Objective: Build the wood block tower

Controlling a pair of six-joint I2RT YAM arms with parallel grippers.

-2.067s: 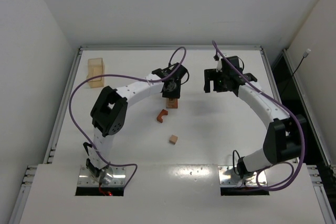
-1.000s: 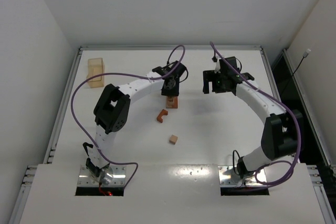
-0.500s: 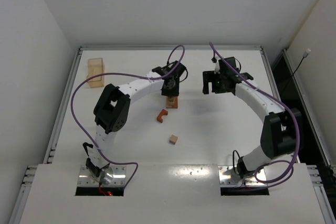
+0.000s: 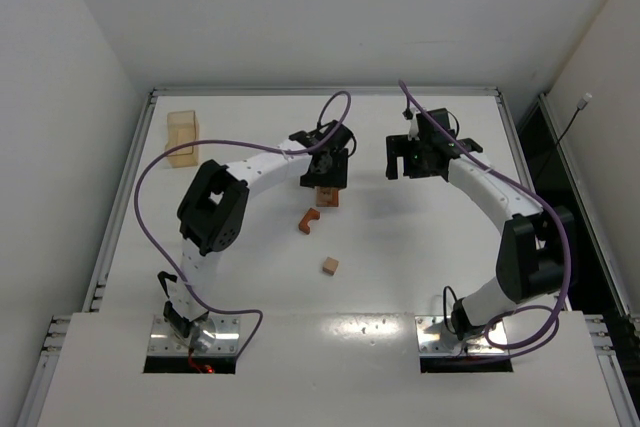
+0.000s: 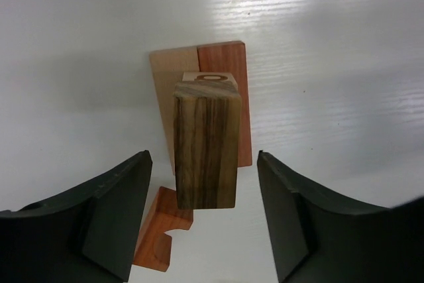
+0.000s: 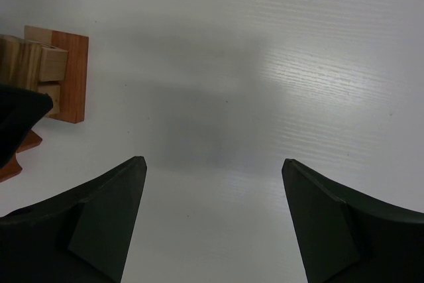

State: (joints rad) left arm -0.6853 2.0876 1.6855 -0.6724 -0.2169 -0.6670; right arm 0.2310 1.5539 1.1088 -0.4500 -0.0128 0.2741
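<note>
The tower stands mid-table under my left gripper. In the left wrist view its top is a dark-grained block set on a lettered cube, over a base of a tan bar and a reddish bar. My left gripper is open, with a gap on each side of the dark block. A reddish notched block and a small tan cube lie loose nearer the bases. My right gripper is open over bare table, right of the tower.
A pale wooden tray sits at the far left of the table. The reddish notched block lies just beside the tower's base. Raised rails edge the table on the left, right and far sides.
My left gripper's jaws have spread apart and let go of the dark-grained block, which stays on top of the tower. The right arm has held still.
</note>
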